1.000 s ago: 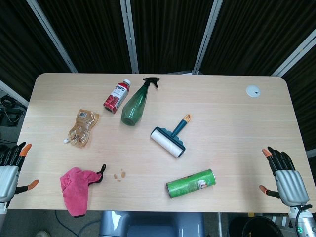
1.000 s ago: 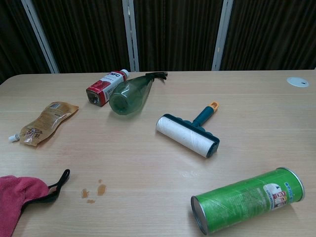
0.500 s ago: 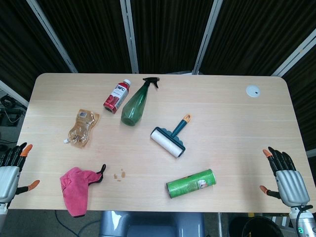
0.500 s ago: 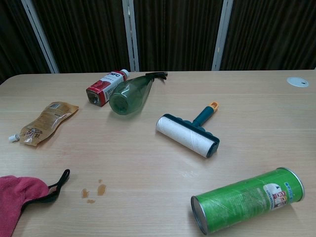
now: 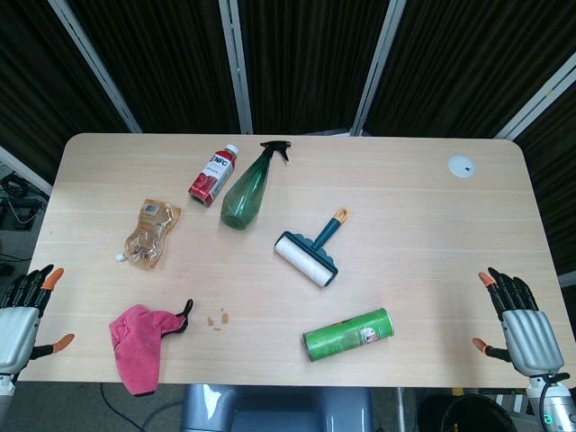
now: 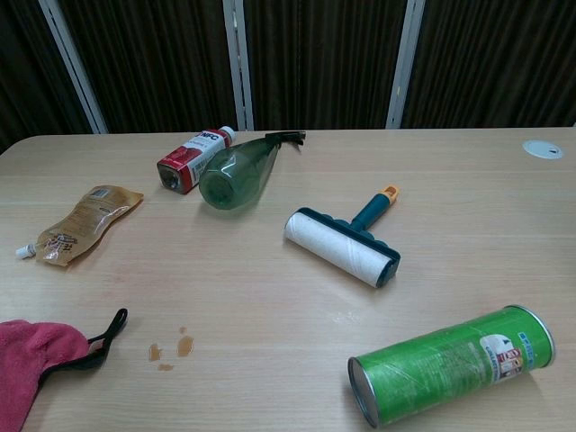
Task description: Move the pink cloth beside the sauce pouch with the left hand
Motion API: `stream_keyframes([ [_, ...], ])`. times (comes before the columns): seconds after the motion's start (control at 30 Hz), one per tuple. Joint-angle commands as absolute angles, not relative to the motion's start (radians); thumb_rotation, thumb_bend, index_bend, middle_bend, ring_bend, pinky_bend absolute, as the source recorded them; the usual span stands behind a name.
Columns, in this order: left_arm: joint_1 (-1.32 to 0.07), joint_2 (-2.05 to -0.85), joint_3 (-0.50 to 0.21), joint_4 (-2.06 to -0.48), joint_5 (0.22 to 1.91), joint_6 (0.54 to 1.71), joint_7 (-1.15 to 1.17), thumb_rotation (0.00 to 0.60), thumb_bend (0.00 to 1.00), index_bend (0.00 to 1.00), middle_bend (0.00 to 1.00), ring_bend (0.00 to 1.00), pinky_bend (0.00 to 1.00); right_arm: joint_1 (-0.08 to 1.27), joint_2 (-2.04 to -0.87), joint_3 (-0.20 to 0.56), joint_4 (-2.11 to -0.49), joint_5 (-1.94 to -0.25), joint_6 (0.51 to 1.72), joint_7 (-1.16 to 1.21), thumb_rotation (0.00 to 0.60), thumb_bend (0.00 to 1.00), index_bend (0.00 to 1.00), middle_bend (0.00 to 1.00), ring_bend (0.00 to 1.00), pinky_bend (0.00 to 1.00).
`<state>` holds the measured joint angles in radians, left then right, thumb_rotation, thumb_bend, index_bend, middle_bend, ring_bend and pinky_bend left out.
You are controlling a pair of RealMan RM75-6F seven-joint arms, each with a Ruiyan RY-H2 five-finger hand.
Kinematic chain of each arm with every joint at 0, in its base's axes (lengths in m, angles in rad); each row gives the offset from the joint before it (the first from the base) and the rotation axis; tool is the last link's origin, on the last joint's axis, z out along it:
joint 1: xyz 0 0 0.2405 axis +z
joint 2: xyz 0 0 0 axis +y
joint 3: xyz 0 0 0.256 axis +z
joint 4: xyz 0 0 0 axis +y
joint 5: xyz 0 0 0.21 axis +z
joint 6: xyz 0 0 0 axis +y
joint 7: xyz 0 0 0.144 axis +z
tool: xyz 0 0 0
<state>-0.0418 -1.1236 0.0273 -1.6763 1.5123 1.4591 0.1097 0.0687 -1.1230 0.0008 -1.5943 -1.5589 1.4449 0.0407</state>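
Pink cloth point(image 5: 137, 346) near sauce pouch point(image 5: 148, 234) (brown stains point(image 5: 218, 319) alongside); both robot hands spread, empty.

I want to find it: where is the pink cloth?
In the head view, the pink cloth lies at the table's near left edge, below the sauce pouch, hanging slightly over.

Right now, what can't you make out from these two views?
- Left hand: cut off by the head view's left edge; absent from the chest view.
- Right hand: head view only, wrist cut off by the bottom edge.
- Pink cloth: cropped by the chest view's lower-left corner.
- Sauce pouch label: too small to read.
- Green can print: too small to read.
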Motion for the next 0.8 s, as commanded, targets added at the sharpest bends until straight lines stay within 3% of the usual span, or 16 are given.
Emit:
stream_keyframes([
  [0.03,-0.045,-1.102,0.051,-1.713,1.500,1.416,0.127,0.600,0.00,0.00,0.00,0.00,0.00,0.069,-1.124,0.001,-1.595,-1.560,1.445,0.039,0.600,0.00,0.00,0.00,0.00,0.00],
  [0.33,-0.083,-1.074,0.068,-1.797,1.389,1.281,0.258,0.600,0.00,0.09,0.00,0.00,0.00,0.069,-1.123,0.001,-1.599,-1.557,1.443,0.041,0.600,0.00,0.00,0.00,0.00,0.00],
  [0.8,-0.155,-1.187,0.048,-1.781,1.270,1.182,0.477,0.600,0.00,0.13,0.00,0.00,0.03,0.069,-1.124,0.000,-1.603,-1.560,1.445,0.046,0.600,0.00,0.00,0.00,0.00,0.00],
])
